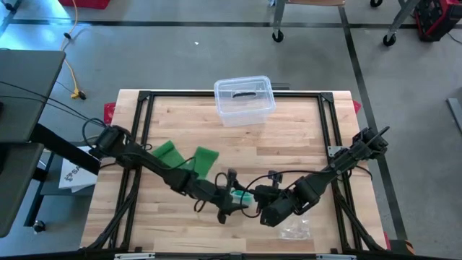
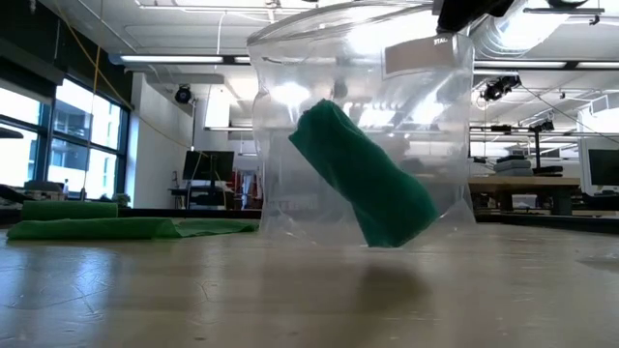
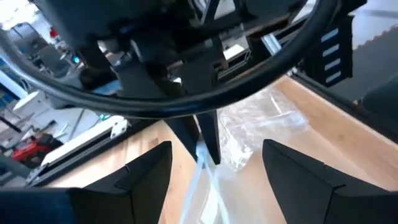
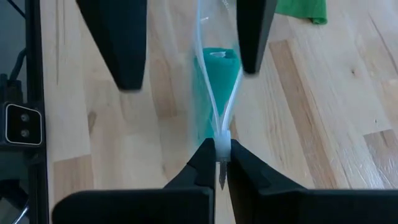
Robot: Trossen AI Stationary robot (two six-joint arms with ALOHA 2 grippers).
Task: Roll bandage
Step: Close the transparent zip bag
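Pinched between the closed fingers of the right hand (image 4: 219, 163) is the top edge of a clear plastic zip bag (image 2: 363, 145), and inside it sits a rolled green bandage (image 2: 365, 174), tilted with its lower end near the bag's bottom. From the low view the bag hangs upright just above the wooden surface (image 1: 289, 144). Facing it, the left hand (image 3: 214, 168) has its fingers spread wide on either side of the bag's edge, touching nothing that I can see.

Judging from this, the roll is made and bagged, and the step in hand is letting go or handing over the bag. To do it well, the right hand should hold its pinch steady while the left closes its fingers on the bag. Lowering the bag until its bottom rests on the surface before releasing would stop the roll tipping it over. More green bandage strips (image 1: 184, 157) lie flat farther back, near a clear plastic lidded box (image 1: 244, 100).
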